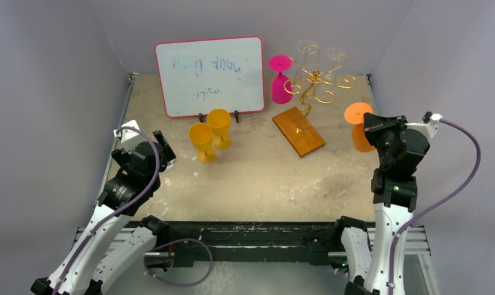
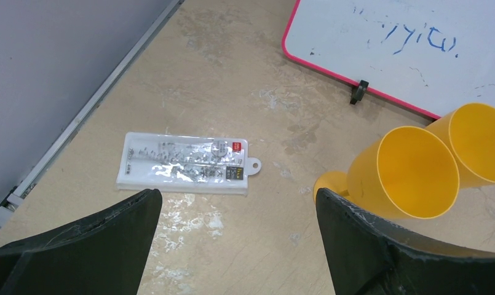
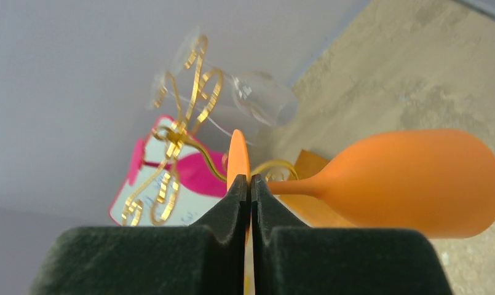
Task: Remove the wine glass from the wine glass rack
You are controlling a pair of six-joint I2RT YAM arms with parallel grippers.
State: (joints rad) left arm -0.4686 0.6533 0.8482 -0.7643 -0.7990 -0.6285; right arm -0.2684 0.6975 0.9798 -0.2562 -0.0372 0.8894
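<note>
My left gripper (image 2: 235, 198) hangs over the worktop's left side with its fingers spread wide and empty, above a flat plastic packet (image 2: 186, 165). My right gripper (image 3: 251, 184) is clenched on the flat foot of the orange wine glass (image 3: 411, 184) near the right edge, clear of the wine glass rack (image 1: 312, 92). Two yellow goblets (image 1: 201, 140) stand toward the middle, left of the rack's wooden base. Toward the far edge, clear glasses (image 1: 307, 47) sit in the rack's gold scrolls, with a pink glass (image 1: 280, 81) just left of them, beside the whiteboard (image 1: 209, 75).
</note>
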